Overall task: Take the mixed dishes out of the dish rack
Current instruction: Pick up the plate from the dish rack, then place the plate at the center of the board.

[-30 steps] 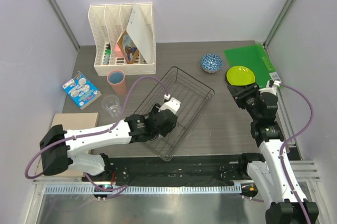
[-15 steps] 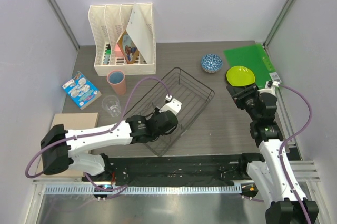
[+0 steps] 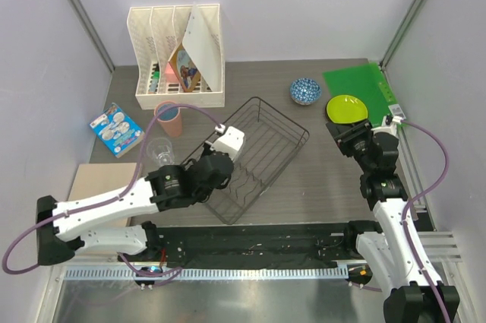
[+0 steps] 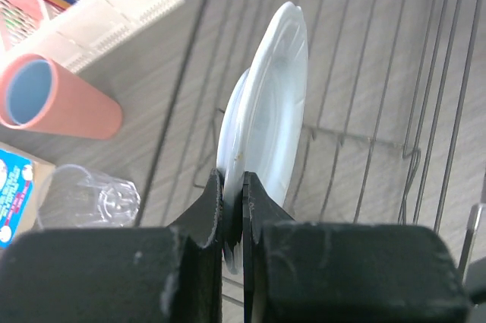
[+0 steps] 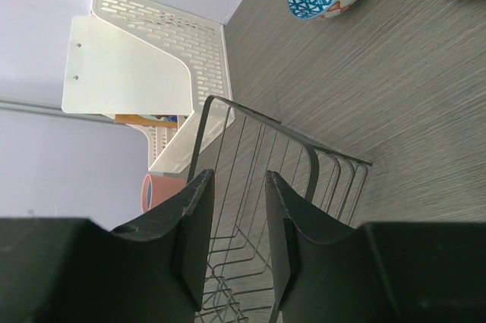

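The left claw (image 4: 233, 186) is pinching the lower rim of a white plate (image 4: 269, 87), its two black fingers pressed together on the edge at the bottom centre of the left wrist view. The plate is held on edge above the dish rack (image 3: 262, 152), whose black wires are running behind it across the right half of that view. A second pale edge is showing just behind the plate on its left, but I cannot tell what it belongs to. A pink cup (image 4: 57, 102) is standing on the table at the left of the frame, and a glass tumbler (image 4: 87, 197) is standing near it, lower left. In the overhead view the rack is sitting at the middle of the table, turned at an angle. The right claw (image 5: 239, 209) is hanging at the right side with its fingers spread a little and nothing between them. A blue bowl (image 3: 305, 91) and a green plate (image 3: 347, 109) are sitting on the table in the upper right, and a white file organizer (image 3: 178, 57) is standing in the upper left.
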